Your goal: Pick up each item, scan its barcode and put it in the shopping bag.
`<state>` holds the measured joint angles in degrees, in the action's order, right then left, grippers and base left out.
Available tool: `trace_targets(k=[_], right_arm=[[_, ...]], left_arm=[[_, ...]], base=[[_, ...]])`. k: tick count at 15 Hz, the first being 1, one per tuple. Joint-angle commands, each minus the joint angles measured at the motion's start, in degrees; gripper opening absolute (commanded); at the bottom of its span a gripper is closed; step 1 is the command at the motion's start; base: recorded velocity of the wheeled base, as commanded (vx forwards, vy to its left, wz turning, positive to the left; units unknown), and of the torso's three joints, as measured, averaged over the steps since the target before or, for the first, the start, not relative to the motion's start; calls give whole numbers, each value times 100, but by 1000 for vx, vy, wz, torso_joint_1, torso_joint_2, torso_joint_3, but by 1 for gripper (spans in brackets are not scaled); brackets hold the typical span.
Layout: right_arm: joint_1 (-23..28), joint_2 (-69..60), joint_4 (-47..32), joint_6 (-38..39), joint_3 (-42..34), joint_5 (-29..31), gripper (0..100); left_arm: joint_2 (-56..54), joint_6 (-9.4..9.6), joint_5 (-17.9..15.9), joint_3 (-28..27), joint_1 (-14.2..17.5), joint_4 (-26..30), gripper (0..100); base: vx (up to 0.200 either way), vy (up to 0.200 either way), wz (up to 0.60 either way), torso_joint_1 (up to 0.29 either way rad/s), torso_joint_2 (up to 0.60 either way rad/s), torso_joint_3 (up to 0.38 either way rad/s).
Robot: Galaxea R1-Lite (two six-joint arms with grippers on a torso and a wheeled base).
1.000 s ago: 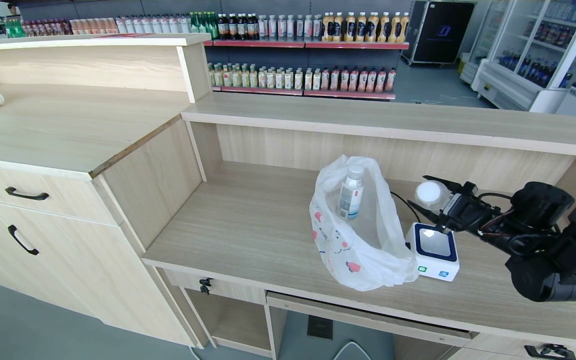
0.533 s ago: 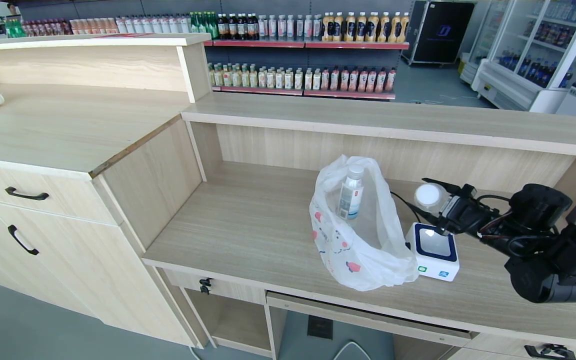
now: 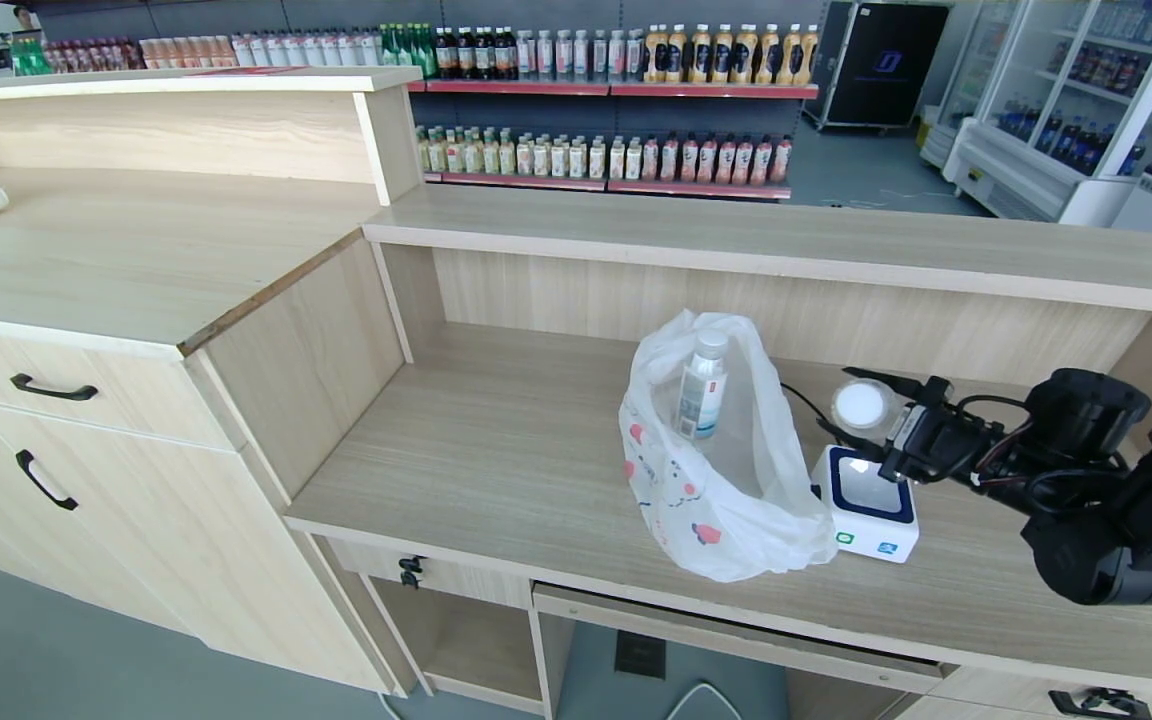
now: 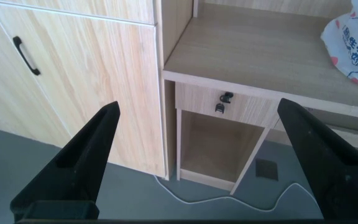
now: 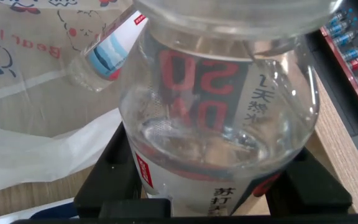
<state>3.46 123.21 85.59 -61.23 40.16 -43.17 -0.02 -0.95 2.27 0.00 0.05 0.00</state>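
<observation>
My right gripper (image 3: 842, 402) is shut on a clear bottle (image 3: 862, 406) with a white cap, held upright just above and behind the white scanner (image 3: 869, 492). In the right wrist view the bottle (image 5: 216, 112) has a red-printed label and sits between the dark fingers (image 5: 107, 180). The white shopping bag (image 3: 726, 490) stands open on the counter, left of the scanner, with another bottle (image 3: 702, 385) upright inside. That bagged bottle (image 5: 107, 53) and the bag (image 5: 36, 130) lie just beyond the held one. My left gripper (image 4: 197, 155) hangs open above and out beyond the counter's front edge, holding nothing.
The wooden counter (image 3: 506, 450) has free room left of the bag. A raised back ledge (image 3: 786, 245) runs behind it. A taller cabinet (image 3: 136, 270) with drawers stands at the left. A cable (image 3: 804, 400) runs from the scanner. Stocked shelves (image 3: 616, 100) line the back.
My right gripper has sunk a little with the bottle, closer to the scanner's top. The bag, the scanner and the bagged bottle have not moved.
</observation>
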Motion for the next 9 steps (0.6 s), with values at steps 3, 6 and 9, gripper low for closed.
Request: trace_targets(k=[3, 6, 9], right_arm=[[102, -69, -122, -11, 1, -95, 0], [120, -25, -130, -11, 10, -95, 0], [67, 80, -139, 6, 36, -148, 0]], left_arm=[[2, -2, 2, 0, 4, 0, 100], [2, -2, 2, 0, 4, 0, 100], [2, -2, 2, 0, 4, 0, 100]], base=[[0, 0, 0, 0, 0, 0], [0, 0, 0, 0, 0, 0], [0, 0, 0, 0, 0, 0]])
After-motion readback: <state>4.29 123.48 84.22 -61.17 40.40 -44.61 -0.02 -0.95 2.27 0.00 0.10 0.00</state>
